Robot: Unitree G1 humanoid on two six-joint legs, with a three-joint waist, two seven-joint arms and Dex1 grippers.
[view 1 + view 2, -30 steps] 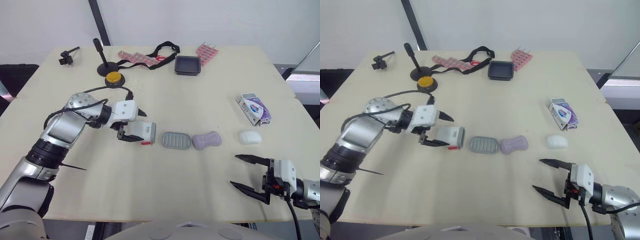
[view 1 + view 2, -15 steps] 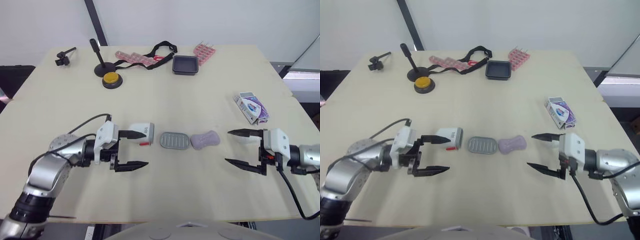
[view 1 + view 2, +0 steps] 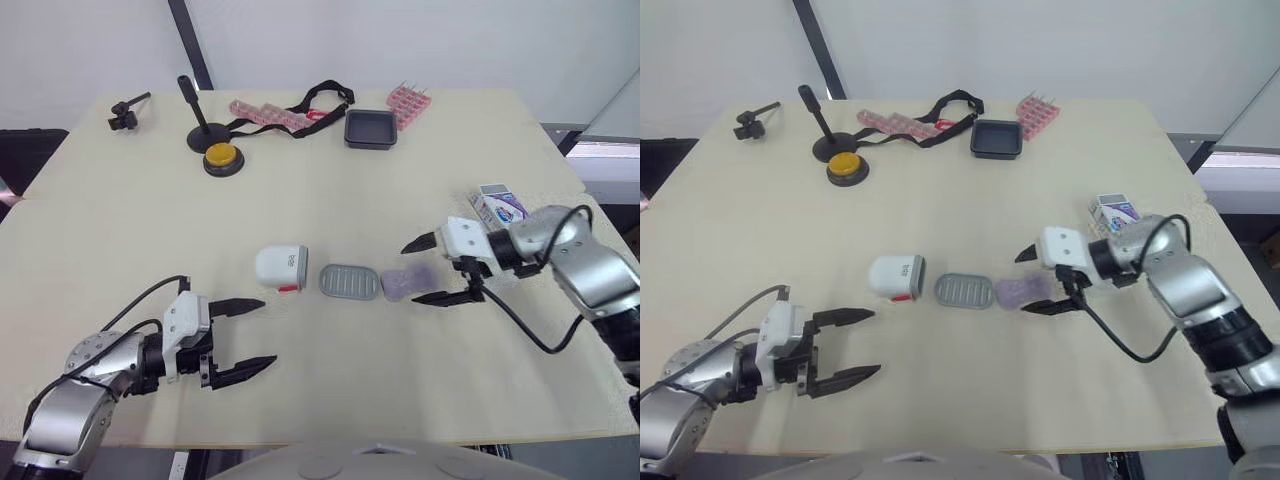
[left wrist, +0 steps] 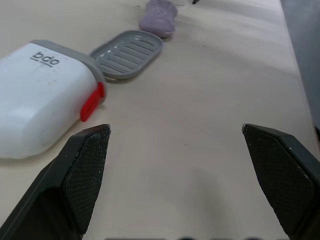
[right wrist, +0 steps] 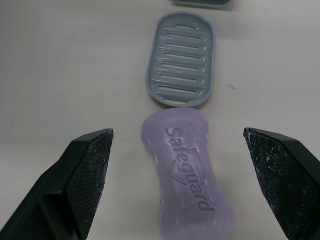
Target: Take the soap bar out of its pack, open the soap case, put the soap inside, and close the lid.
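Observation:
A purple soap bar [image 3: 403,282] lies unwrapped on the table, just right of a grey ribbed tray [image 3: 350,281]. Left of that tray the white soap case [image 3: 281,268] with its red latch lies on its side, lid shut. My right gripper [image 3: 410,273] is open, one finger on each side of the soap [image 5: 187,165], not touching it. My left gripper [image 3: 268,332] hangs open over bare table near the front edge, apart from the case [image 4: 42,95]. The soap pack [image 3: 497,204] lies at the right, partly behind my right arm.
Along the far side sit a black dish [image 3: 374,129], a pink rack [image 3: 410,100], pink strips [image 3: 270,113], a black strap [image 3: 320,100], a yellow button [image 3: 222,157], a black stand [image 3: 205,130] and a small clamp [image 3: 125,112].
My right gripper has swung left from the table's right side and now straddles the soap. My left gripper has drawn back from the case toward the front edge, staying open.

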